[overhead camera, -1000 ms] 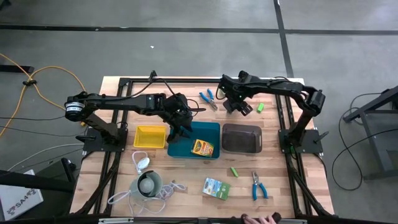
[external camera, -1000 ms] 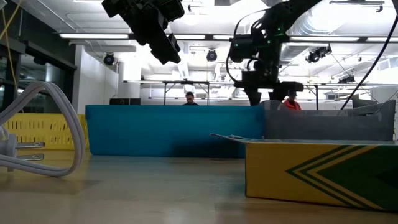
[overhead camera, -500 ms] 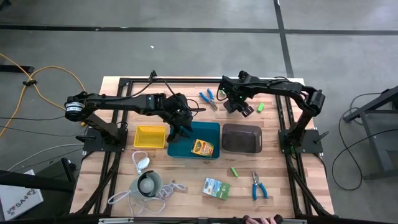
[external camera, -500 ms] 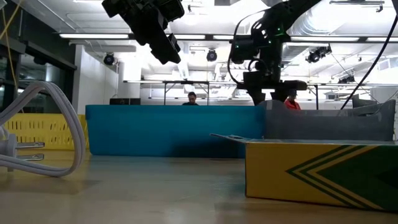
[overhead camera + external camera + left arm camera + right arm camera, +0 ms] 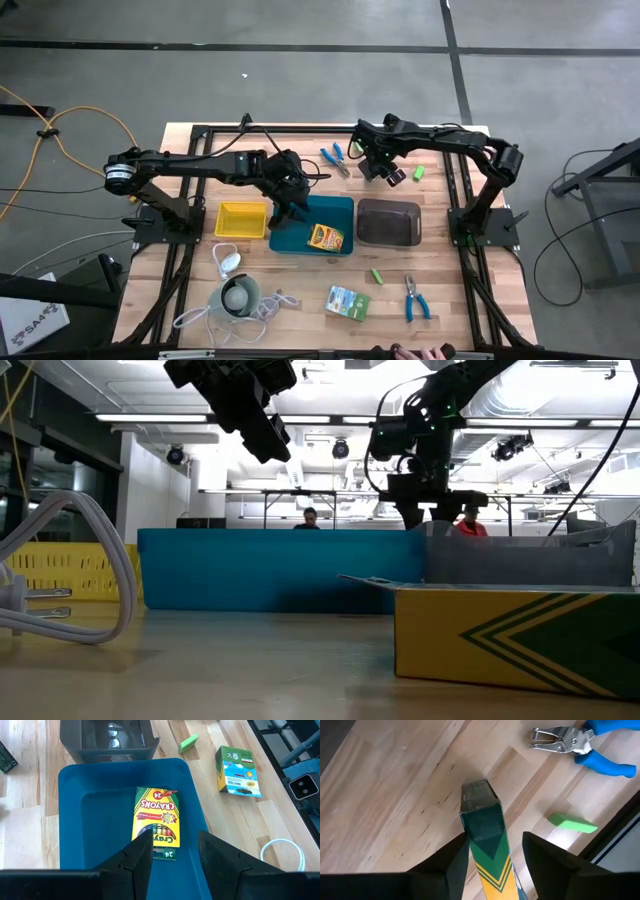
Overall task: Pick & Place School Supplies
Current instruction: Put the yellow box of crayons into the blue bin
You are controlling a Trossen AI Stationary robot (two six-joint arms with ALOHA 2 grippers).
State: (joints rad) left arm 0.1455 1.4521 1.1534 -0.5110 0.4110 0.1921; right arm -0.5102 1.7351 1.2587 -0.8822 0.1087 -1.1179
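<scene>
Counting trays: three in a row mid-table. From left to right: yellow plastic tray [image 5: 241, 219], teal plastic tray [image 5: 312, 212], dark grey plastic tray [image 5: 388, 221].
Crayon boxes: two, yellow-and-green cardboard.
Box 1: flat-lying crayon box [image 5: 156, 819] inside the teal tray, toward its near right part. Face up, yellow front with a green chevron band, "CRAYONS" and "24" printed on it.
Box 2: slim green-and-yellow chevron box [image 5: 482, 827] between the right gripper's fingers, at the far side of the table, far of the grey tray. Grey end flap points down at the wood.
Lime-green blocks: three. One far lime block [image 5: 419, 173] lies by the far blue-handled tool; another sits just right of the right gripper; near lime block [image 5: 377, 276] lies near of the grey tray.
Blue-handled metal tools: two. Far blue-handled tool [image 5: 334, 158] lies left of the right gripper; near blue-handled tool [image 5: 415, 298] lies at near right.
Flat pack: one green-and-white flat pack [image 5: 347, 301], near centre, left of the near lime block.
Other: one white round gadget with cord [image 5: 238, 295], near left.
Left gripper [image 5: 290, 210]: over the teal tray's left part, fingers apart, holding nothing.
Right gripper [image 5: 385, 172]: fingers part open on either side of box 2.
</scene>
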